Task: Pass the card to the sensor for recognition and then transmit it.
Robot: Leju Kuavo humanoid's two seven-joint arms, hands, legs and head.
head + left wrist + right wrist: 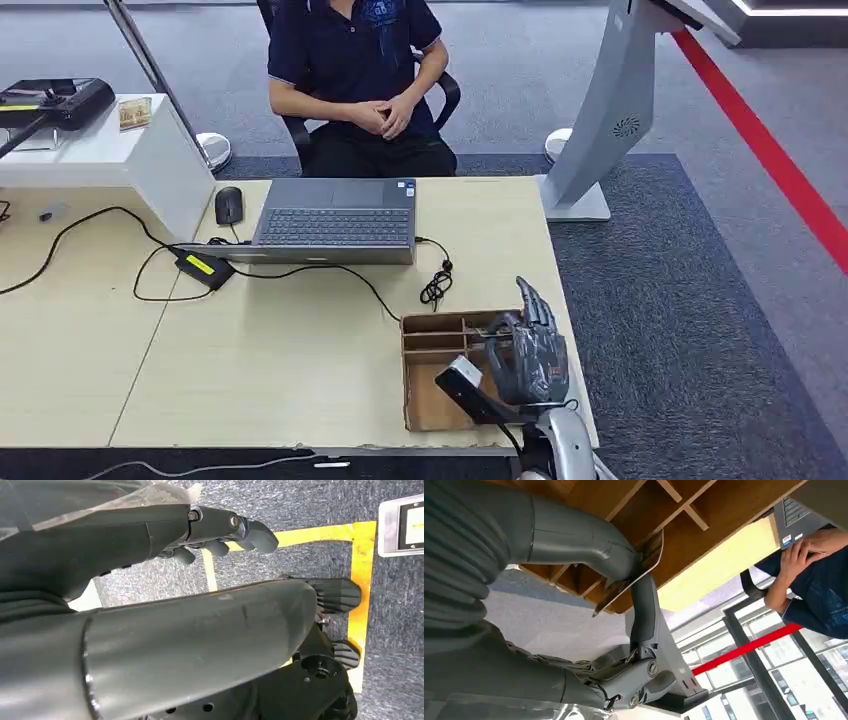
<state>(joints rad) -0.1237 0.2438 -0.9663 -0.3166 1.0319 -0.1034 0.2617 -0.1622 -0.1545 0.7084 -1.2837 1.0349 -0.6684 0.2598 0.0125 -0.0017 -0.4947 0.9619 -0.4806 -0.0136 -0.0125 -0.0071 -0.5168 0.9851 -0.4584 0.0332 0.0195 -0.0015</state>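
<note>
Grey carpet (680, 300) crossed by a red floor stripe (770, 150) surrounds a pale wooden worktop (280, 370). On the worktop a laptop (335, 222) is seen near the far edge, with a black mouse (229, 205) just beside it and a black power adapter (205, 268) with trailing cables in front. A white raised counter (110, 160) stands at the far left, carrying a dark device (60, 100). A person (355, 80) in a dark blue shirt is seated behind the laptop, hands clasped. A grey kiosk stand (600, 120) rises from the carpet beyond the worktop's right end.

At the near right corner of the worktop a compartmented cardboard box (435, 375) is placed. The right hand (530, 350) is positioned over the right side of this box, fingers pointing away from the robot. In the right wrist view the card (631, 575) is seen pinched between the thick thumb (584, 545) and a darker finger (644, 610), held edge-on just above the box's wooden dividers (674, 510); the remaining fingers are seen curled lower in that picture. Whether the card touches the box cannot be told.

The left hand (220, 530) is seen in the left wrist view hanging over dark carpet marked with yellow tape (360, 580); its fingers are extended, the hand open, with nothing seen between them.
</note>
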